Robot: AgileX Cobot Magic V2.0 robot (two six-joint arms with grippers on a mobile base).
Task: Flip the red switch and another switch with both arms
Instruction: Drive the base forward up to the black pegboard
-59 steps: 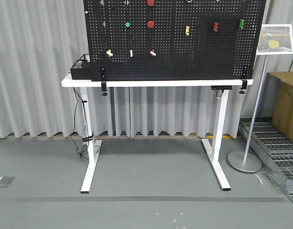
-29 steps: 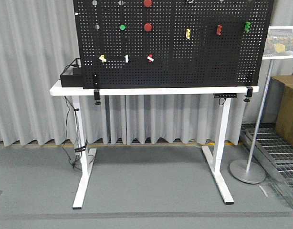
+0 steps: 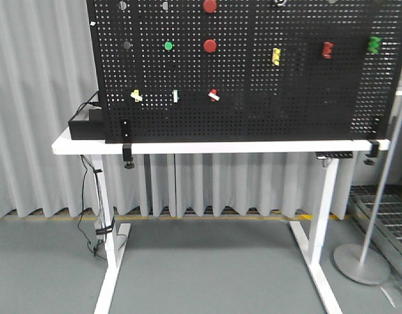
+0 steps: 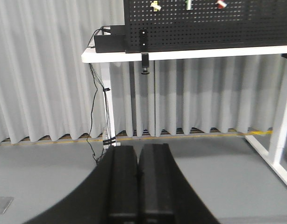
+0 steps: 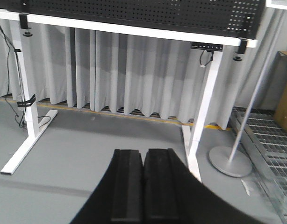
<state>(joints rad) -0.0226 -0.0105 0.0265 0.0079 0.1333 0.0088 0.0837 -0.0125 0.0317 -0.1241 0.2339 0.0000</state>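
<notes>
The red switch [image 3: 213, 95] sits low on the black pegboard [image 3: 253, 111], small, with a white lever tip. The other switch, pale yellow-cream [image 3: 136, 95], is on the same row further left. In the left wrist view both show at the top edge: the cream switch [image 4: 155, 5] and the red switch [image 4: 221, 4]. My left gripper [image 4: 139, 149] is shut and empty, low over the floor and well short of the board. My right gripper [image 5: 143, 152] is likewise shut and empty, facing the table's underside. Neither arm shows in the front view.
A narrow white-green toggle [image 3: 175, 96] stands between the two switches. Round red buttons [image 3: 210, 46] and a green one [image 3: 168, 46] sit above. The board stands on a white table [image 3: 76, 147] with a black box [image 3: 86, 124] at its left end. A sign stand [image 3: 361, 261] is at the right.
The table and pegboard have grown larger and shifted lower in the front view; the base has come closer to them.
</notes>
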